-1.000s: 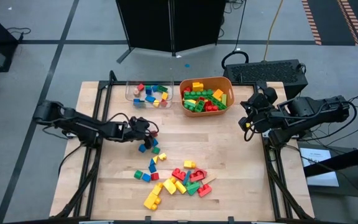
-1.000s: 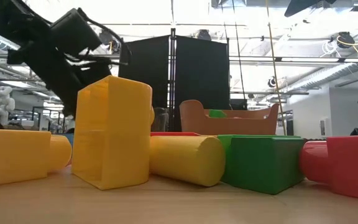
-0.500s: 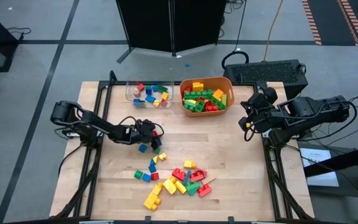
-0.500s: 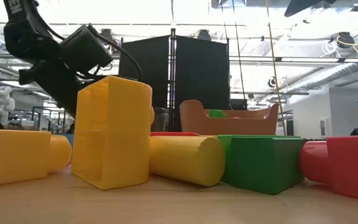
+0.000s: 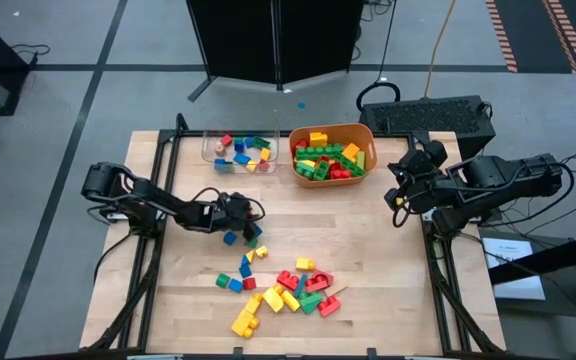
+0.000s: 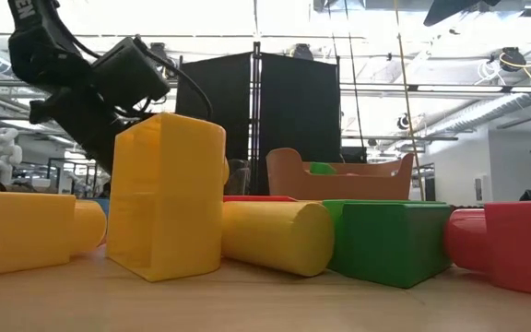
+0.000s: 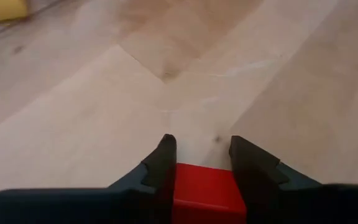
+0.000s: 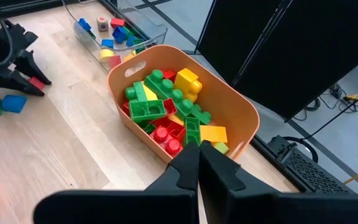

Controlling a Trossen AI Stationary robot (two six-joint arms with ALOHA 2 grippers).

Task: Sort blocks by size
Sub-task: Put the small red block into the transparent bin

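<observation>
My left gripper (image 5: 251, 214) is low over the table's left-middle, shut on a small red block (image 7: 205, 193); it also shows in the right wrist view (image 8: 35, 82). Loose blocks lie just beyond it (image 5: 245, 236), and more lie in a heap (image 5: 288, 290) toward the near edge. In the low view a yellow block (image 6: 166, 195) hides its fingertips. My right gripper (image 8: 199, 155) is shut with nothing in it, raised over the table's right edge (image 5: 400, 194). My left gripper pinches the small red block by two opposite sides (image 7: 178, 186) between its two fingers. The fingers slant down from the table's left side. Whether the block rests on the wood or is lifted cannot be told.
A clear tray (image 5: 211, 152) with small blocks and an orange tub (image 5: 368, 150) full of larger bricks stand side by side at the far edge. Bare wood lies between the tub and the heap, and on the right half of the table.
My left gripper has sunk toward the table and reached a little toward the right edge, onto the small red block. In the last half second it has closed on the block. The loose blocks have not moved.
</observation>
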